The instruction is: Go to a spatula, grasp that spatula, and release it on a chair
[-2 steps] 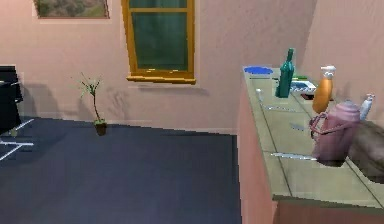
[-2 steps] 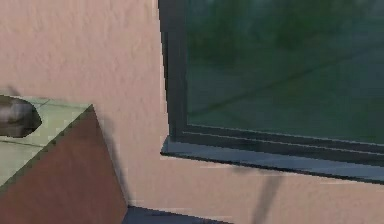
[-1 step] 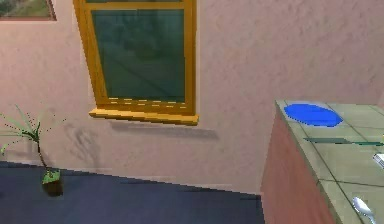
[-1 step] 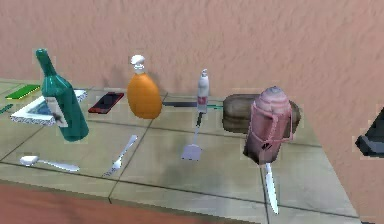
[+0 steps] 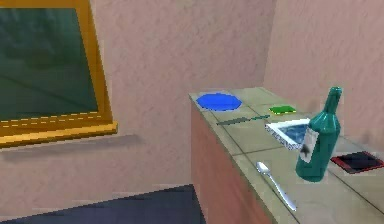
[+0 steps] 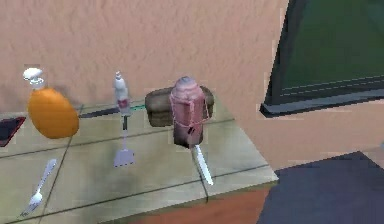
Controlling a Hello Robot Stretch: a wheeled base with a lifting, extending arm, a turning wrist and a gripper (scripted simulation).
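Observation:
A spatula [image 6: 125, 147] lies on the tiled counter [image 6: 160, 180] in the arm side view. Its dark handle points toward the wall and its grey slotted head faces the counter's front edge. A thin dark utensil [image 5: 243, 120] lies on the counter [image 5: 330, 200] in the forward view, beside a blue plate [image 5: 219, 101]; I cannot tell what it is.
An orange spray bottle [image 6: 51, 110], a small white bottle [image 6: 120, 90], a brown loaf-like block [image 6: 162, 106], a pink jar [image 6: 188, 112], a knife [image 6: 204, 166] and a fork [image 6: 40, 187] surround the spatula. A teal bottle [image 5: 320, 137], a silver utensil [image 5: 276, 186] and a phone [image 5: 357, 160] are on the counter ahead. A window [image 5: 45, 65] is in the wall.

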